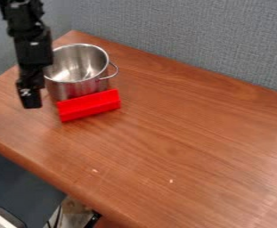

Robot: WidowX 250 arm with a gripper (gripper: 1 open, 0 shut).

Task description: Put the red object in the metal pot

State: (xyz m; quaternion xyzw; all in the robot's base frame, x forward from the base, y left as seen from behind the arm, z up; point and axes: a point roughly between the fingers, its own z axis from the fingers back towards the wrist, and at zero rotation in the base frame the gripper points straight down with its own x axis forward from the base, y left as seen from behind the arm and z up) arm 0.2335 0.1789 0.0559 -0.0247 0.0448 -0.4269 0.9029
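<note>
The red object is a bright red bar lying flat on the wooden table, right against the front of the metal pot. The pot is shiny, round and stands upright, and nothing shows inside it. My gripper hangs pointing down to the left of the pot, low over the table, apart from both the pot and the red bar. It holds nothing that I can see. Its dark fingers read as one narrow shape, so their spacing is unclear.
A grey textured wall runs behind the table. The table's front edge falls away at the lower left, with floor and clutter below it.
</note>
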